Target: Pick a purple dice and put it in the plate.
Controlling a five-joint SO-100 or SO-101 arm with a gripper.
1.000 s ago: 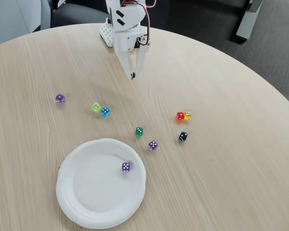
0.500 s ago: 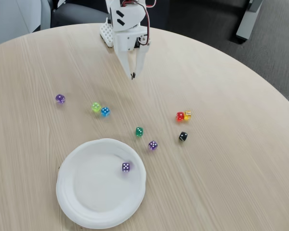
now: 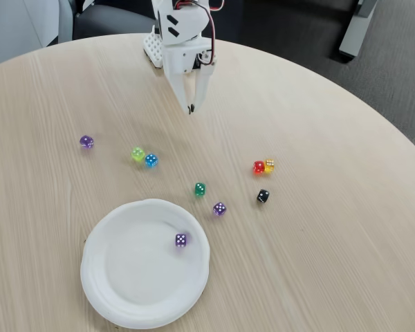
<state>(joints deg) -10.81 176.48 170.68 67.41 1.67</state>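
The purple dice (image 3: 181, 240) lay inside the white paper plate (image 3: 117, 277), near its right rim in the fixed view, a cube with no long axis, pips up. Its twin die (image 3: 220, 208) sat just beyond that rim. The gripper (image 3: 190, 108) hung well beyond the plate, fingers pinched together, empty.

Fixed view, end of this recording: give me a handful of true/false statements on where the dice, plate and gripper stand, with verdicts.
1. A purple dice lies inside the plate. True.
2. The gripper is shut on a die. False: its fingertips are together, nothing between them, well away from the dice.
3. The red die and yellow die sit right against each other. True.
4. The black die rests in the plate. False: it lies on the table, right of the plate.
5. Another light-purple die lies on the table just outside the plate's rim. True.
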